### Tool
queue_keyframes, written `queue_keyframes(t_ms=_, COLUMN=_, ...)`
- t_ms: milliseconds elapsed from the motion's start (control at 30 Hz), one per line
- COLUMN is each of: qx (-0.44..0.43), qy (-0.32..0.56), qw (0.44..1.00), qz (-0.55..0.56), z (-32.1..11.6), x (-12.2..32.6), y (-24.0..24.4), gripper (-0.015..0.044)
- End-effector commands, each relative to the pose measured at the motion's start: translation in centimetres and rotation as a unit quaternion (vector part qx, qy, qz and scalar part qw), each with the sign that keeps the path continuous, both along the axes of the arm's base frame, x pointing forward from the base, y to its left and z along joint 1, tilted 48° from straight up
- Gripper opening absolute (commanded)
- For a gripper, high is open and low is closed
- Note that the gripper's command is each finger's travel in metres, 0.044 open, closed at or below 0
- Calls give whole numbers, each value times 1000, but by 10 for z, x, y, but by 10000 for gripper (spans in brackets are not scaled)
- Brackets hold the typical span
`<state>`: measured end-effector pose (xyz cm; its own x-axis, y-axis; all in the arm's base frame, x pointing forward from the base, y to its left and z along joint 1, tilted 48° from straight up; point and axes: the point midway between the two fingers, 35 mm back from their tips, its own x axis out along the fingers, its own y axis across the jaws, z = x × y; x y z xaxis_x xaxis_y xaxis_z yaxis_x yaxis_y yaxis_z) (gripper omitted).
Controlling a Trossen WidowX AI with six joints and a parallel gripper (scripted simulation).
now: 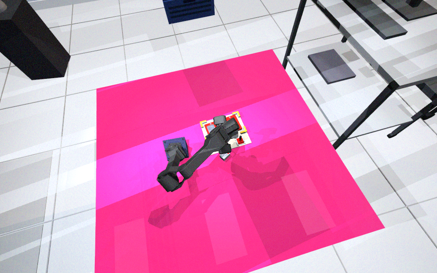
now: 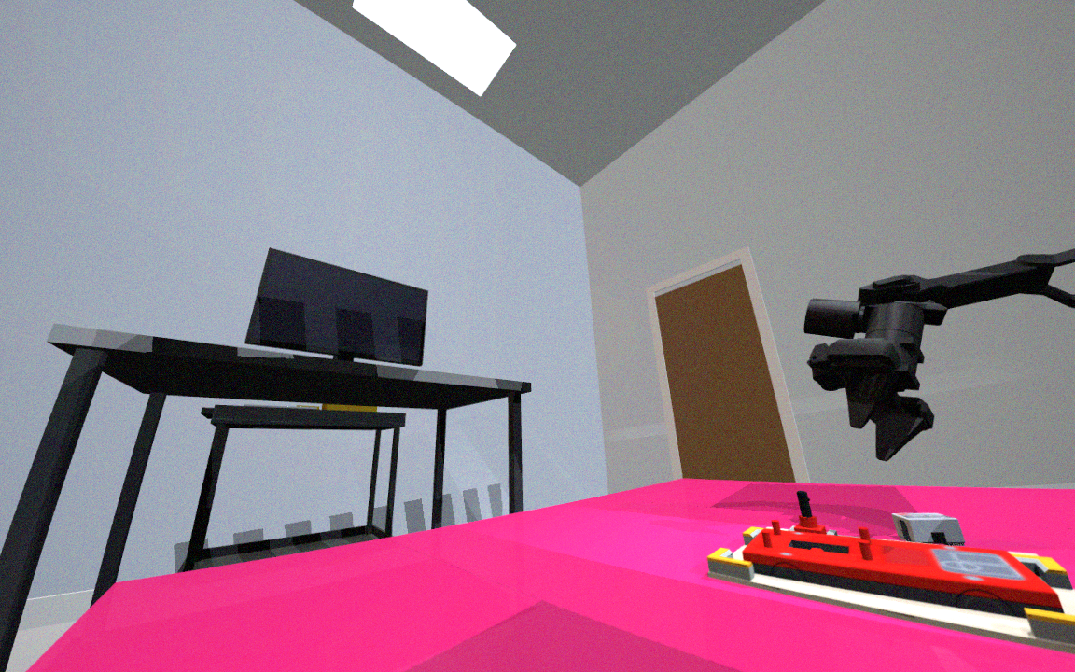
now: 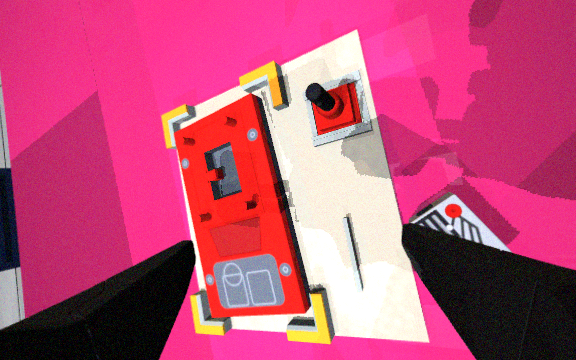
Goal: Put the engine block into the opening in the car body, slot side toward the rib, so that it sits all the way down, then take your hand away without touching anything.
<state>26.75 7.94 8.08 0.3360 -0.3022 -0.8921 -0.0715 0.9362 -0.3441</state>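
Note:
The engine block [image 1: 225, 156] [image 2: 926, 528] [image 3: 468, 229], a small silver box with a patterned top and red disc, lies on the pink table top beside the cream board [image 3: 313, 200]. A dark notch shows low on its side in the exterior view. The red car body [image 2: 892, 558] [image 3: 193, 190] lies on the board between yellow corner pieces. Its opening [image 3: 230, 162] holds no block; a red rib [image 3: 215, 174] juts in from one long side. My gripper [image 1: 222, 134] [image 2: 872, 441] [image 3: 298, 241] is open and empty, pointing down high above the board. In the wrist view, a finger partly hides the block.
A black lever [image 1: 240, 138] [image 2: 804, 504] [image 3: 322, 97] stands upright on a red base in a grey frame on the board. Short red pegs rise from the car body around the opening. A thin slot [image 3: 353, 252] lies in the board. The arm's blue base plate [image 1: 181, 142] is left of the board.

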Motion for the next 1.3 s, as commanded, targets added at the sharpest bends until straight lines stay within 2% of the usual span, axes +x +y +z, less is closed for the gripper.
queue_keyframes(t_ms=0, qx=-47, qy=30, qw=998, qz=20, z=1, x=1, y=-8, gripper=440)
queue_keyframes(t_ms=333, qx=-165, qy=127, qw=975, qz=82, z=9, x=-4, y=-30, gripper=440)
queue_keyframes(t_ms=767, qx=-287, qy=254, qw=909, qz=163, z=26, x=-4, y=-51, gripper=440)
queue_keyframes(t_ms=967, qx=-292, qy=260, qw=905, qz=167, z=26, x=-4, y=-54, gripper=440)
queue_keyframes(t_ms=1100, qx=-293, qy=259, qw=905, qz=167, z=5, x=-2, y=-77, gripper=440)
queue_keyframes(t_ms=1267, qx=-293, qy=259, qw=905, qz=167, z=0, x=-1, y=-81, gripper=440)
